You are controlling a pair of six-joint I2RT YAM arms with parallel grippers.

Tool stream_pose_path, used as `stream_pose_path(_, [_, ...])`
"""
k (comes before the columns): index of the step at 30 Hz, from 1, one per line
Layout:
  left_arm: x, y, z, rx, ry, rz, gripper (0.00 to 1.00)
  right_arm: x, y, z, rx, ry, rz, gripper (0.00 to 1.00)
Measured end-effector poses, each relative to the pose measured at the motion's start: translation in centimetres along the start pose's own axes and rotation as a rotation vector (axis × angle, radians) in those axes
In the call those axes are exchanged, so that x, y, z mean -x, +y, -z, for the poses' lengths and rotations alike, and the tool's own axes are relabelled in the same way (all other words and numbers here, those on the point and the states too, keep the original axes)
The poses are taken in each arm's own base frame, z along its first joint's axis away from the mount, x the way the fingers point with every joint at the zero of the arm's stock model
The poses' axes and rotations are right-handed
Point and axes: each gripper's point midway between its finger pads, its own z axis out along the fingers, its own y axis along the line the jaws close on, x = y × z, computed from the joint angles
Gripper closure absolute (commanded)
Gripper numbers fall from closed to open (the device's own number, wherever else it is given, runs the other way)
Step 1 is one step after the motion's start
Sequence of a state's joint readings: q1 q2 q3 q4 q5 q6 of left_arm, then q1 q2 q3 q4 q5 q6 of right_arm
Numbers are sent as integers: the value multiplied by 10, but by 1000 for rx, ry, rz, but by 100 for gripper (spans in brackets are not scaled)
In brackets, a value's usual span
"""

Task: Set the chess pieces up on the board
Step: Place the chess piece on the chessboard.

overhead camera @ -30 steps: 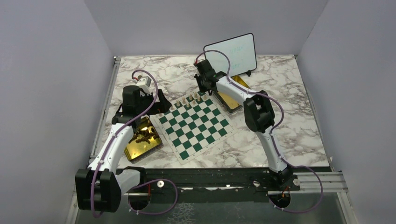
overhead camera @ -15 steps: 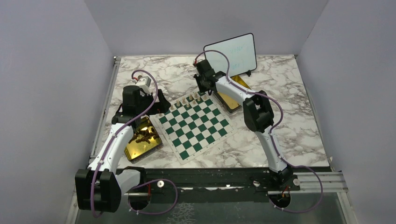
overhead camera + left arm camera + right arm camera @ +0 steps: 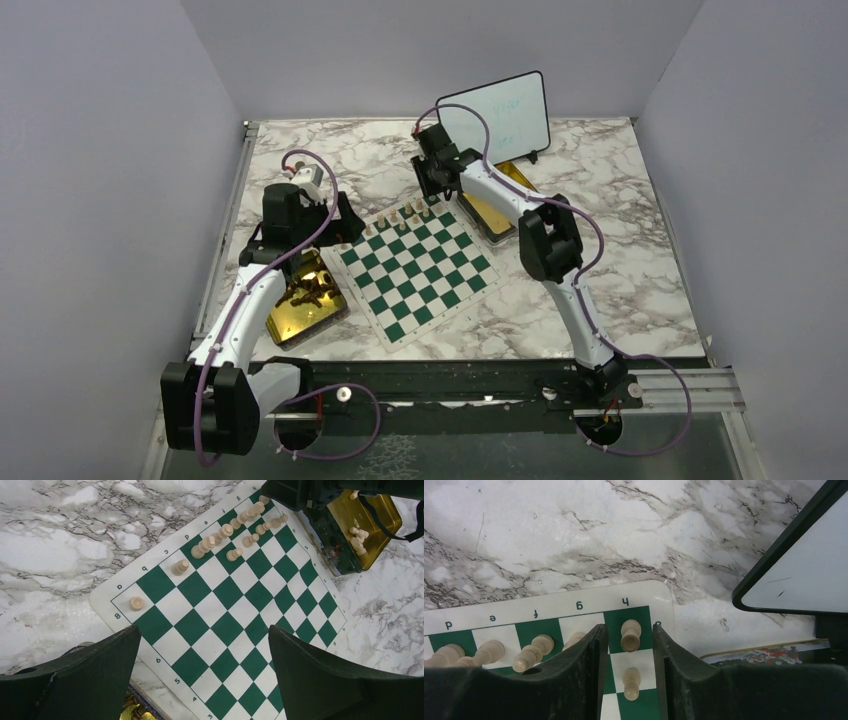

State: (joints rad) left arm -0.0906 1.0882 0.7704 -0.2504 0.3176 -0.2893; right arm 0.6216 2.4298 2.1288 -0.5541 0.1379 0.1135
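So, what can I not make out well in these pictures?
1. Top view: the pale pieces on the board are too small to tell their types.
2. Right wrist view: the piece on g is half hidden behind the right tool.
3. Left wrist view: the left gold tin is nearly all cut off by the bottom edge.

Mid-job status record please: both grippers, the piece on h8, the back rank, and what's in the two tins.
right gripper: open, fingers either side of the h8 piece, not touching it
h8 piece: upright on the green corner square
left gripper: wide open, empty, above the board
back rank: b square bare; the other squares appear filled
pale tin: holds a few pale pieces
dark tin: holds dark pieces; none on the board
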Motion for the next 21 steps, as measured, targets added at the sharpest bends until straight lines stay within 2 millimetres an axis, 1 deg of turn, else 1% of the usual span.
stream_pose_path(3, [0, 1, 0, 8, -1, 0, 1, 4, 0, 2, 1, -10, 1, 52])
stream_pose_path(6, [0, 4, 0, 26, -1, 2, 1, 5, 0, 5, 0, -9, 1, 52])
stream_pose_path(9, [-1, 10, 0, 56, 0, 5, 1, 11, -2, 14, -4, -18, 0, 53])
stream_pose_path(11, [-2, 12, 1, 70, 3, 7, 1, 18, -4, 26, -8, -37, -3, 55])
stream_pose_path(14, [-3, 13, 0, 69, 10, 5, 1, 26, -10, 51, -26, -63, -8, 59])
stream_pose_path(18, [-9, 13, -4, 59, 37, -1, 1, 36, -22, 82, -74, -115, -21, 62])
stream_pose_path(21, [-14, 15, -6, 63, 58, 0, 1, 38, -34, 97, -122, -140, -30, 67])
